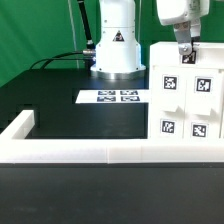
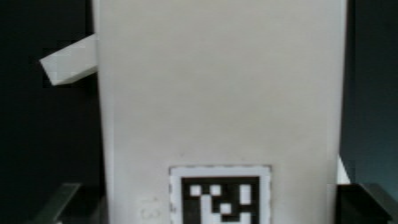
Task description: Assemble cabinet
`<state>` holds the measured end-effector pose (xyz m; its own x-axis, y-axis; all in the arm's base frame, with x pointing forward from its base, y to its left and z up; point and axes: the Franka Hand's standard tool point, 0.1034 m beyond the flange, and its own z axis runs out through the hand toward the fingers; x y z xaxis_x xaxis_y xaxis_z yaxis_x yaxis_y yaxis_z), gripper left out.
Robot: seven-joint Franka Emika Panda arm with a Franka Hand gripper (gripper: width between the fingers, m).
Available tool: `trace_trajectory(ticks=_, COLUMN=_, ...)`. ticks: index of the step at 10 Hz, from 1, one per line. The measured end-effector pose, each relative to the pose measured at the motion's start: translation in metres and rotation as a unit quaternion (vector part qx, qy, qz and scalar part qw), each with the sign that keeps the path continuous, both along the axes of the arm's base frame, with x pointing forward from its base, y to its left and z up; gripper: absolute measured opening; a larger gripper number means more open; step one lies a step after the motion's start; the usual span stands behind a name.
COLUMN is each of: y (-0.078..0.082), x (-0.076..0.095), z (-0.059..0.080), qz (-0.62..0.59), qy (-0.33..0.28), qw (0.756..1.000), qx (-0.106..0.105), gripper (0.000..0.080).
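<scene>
One arm upright, tool point(image 1: 184, 52) atop the cabinet point(image 1: 186, 98) (apparently clamped on its top edge).

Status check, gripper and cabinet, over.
Gripper at cabinet's top edge, open or shut unclear. Cabinet upright beside border rail. Marker board clear of it. Nothing in the way.
</scene>
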<state>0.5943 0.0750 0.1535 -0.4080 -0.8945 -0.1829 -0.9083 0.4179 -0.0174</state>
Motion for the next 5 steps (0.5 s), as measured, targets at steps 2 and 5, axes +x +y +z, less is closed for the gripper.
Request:
trace_trajectory(ticks=2, y=0.0003, x=-0.0001, z=-0.0003, qz=0.022, qy=-0.003, qw=1.0, qx=-0.003, gripper=0.0556)
trace_trajectory(ticks=5, y=0.0023, x=-0.0007, z=-0.0014, qz=0.033, qy=-0.004, qw=0.999, qx=-0.004, gripper=0.076)
